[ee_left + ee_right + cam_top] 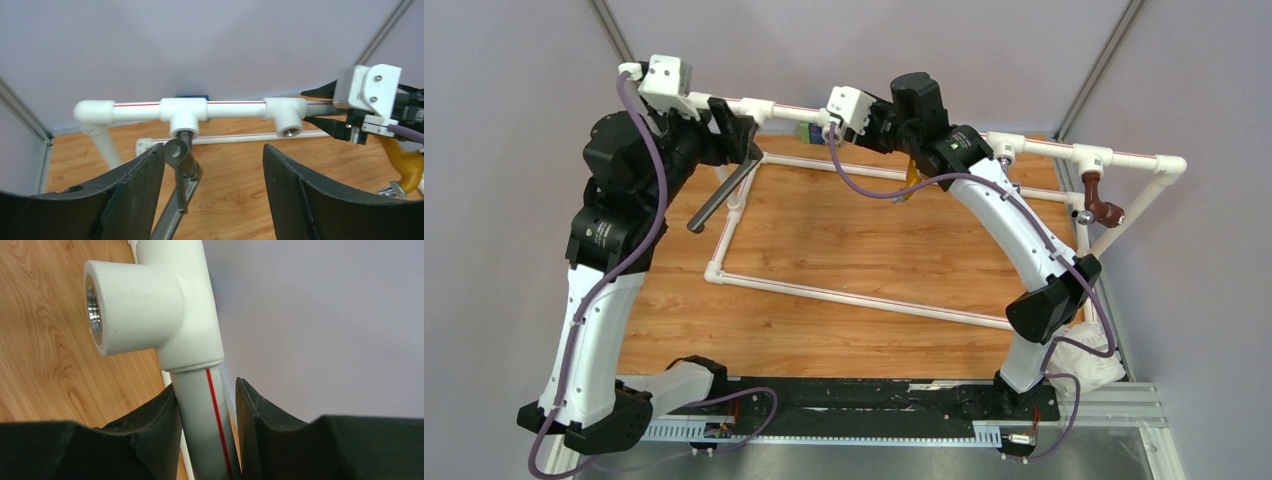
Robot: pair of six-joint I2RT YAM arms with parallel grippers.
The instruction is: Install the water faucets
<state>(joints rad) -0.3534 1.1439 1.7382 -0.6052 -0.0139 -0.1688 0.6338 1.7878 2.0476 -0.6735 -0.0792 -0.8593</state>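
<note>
at about ten o'clock in my top view, the dark faucet (724, 190) meets a white tee (183, 112) on the red-striped pipe (197, 415), its tube slanting toward seven o'clock. i see the left gripper (214, 155) spread wide around the cross-bar end, gripping nothing. at twelve o'clock the right gripper (207, 390) is clamped on that pipe.

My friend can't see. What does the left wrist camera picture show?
A long dark grey faucet sticks out of a socket on a white pipe, in front of the left gripper, whose black fingers are open. Farther right, the right gripper clamps the same pipe beside an empty socket.
</note>
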